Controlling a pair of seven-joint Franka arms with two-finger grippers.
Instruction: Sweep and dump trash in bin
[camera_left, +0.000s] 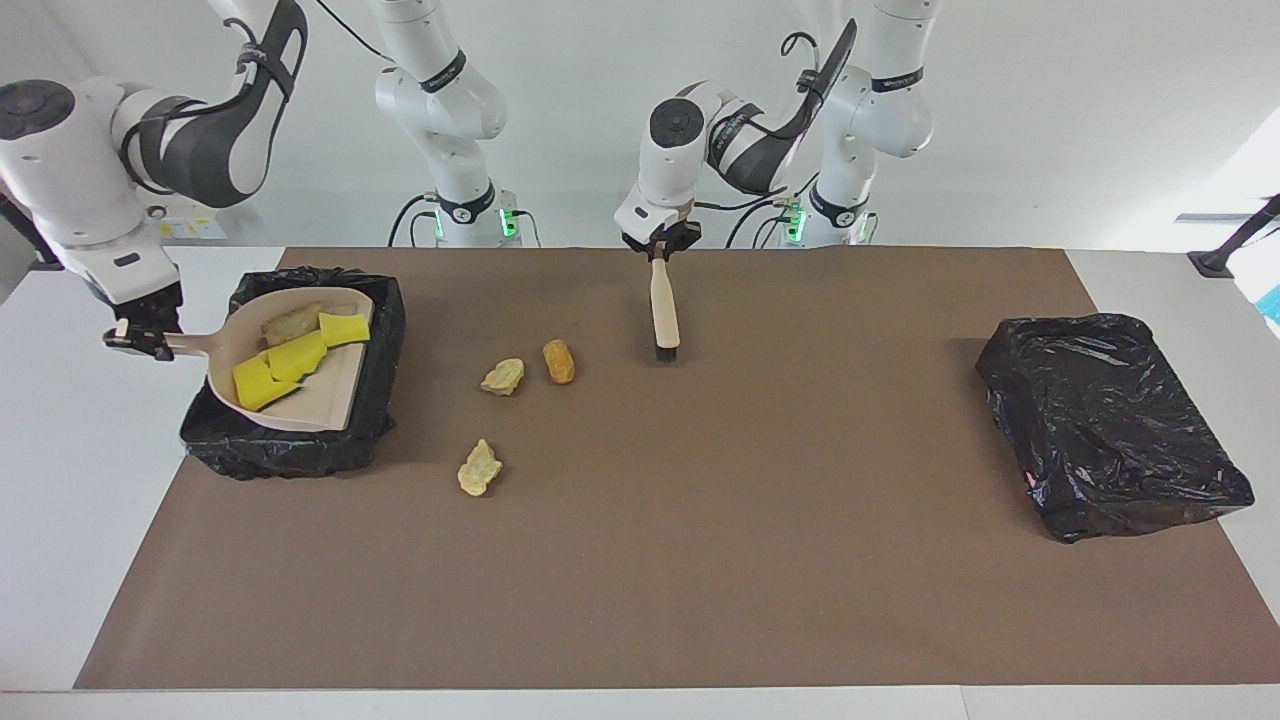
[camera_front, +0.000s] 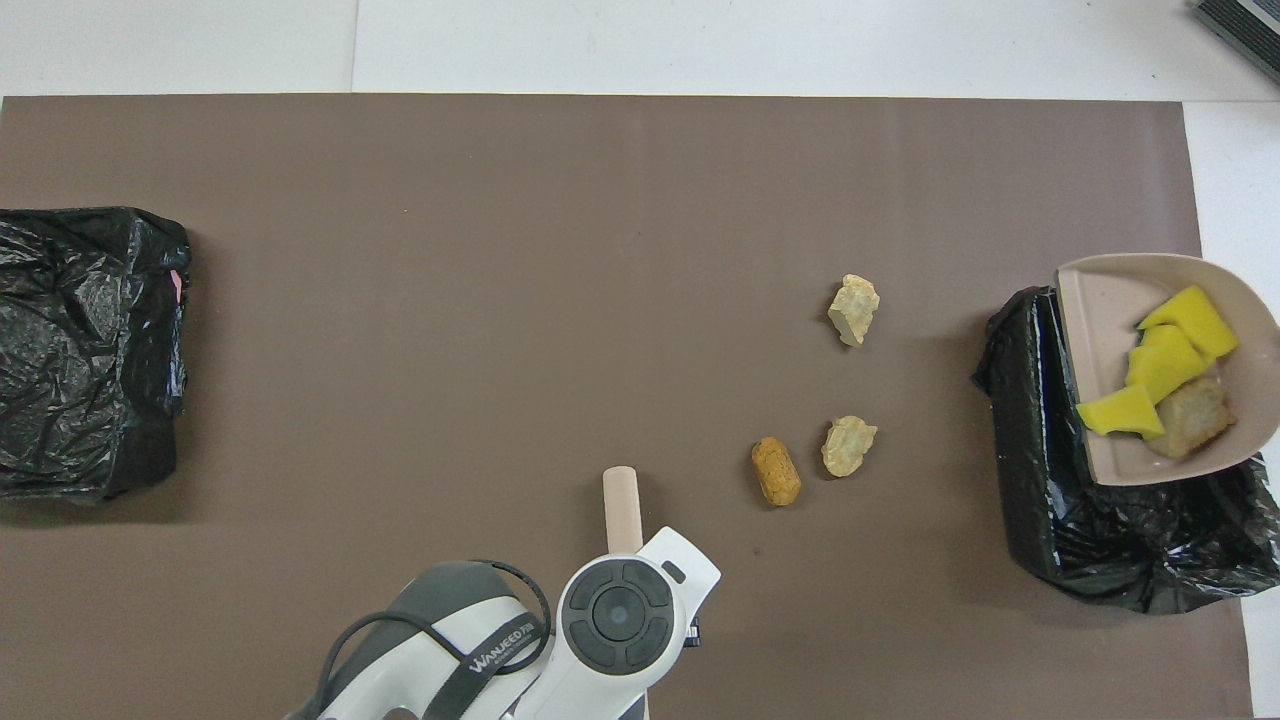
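Yellow foam made up most of the trash: three bright yellow wedges and one rough tan lump lay piled in the dustpan, while three more pieces sat loose on the mat. Of those, a pale tan lump lay just beside an orange-brown, capsule-shaped piece, and in the overhead view a second pale lump lay at about 1 o'clock from that pair, farther from the robots. All looked torn and crumbly, each far smaller than the pan.

The dustpan was smooth beige plastic, scoop-shaped with a straight open edge and a thin handle. It hung over the bin at the right arm's end, a box lined with crinkled, glossy black plastic. A second black-lined bin stood at the left arm's end, well apart from the trash.

The right gripper hung over the white table edge beside the bin, its fingers pinched on the dustpan's handle, the forearm bent sharply downward from a raised elbow.

The left gripper pointed down over the mat's edge nearest the robots, pressed tight on the top of the brush, whose beige handle was held roughly level with dark bristles lowest, just over the mat, at about 3 o'clock from the orange-brown piece in the facing view
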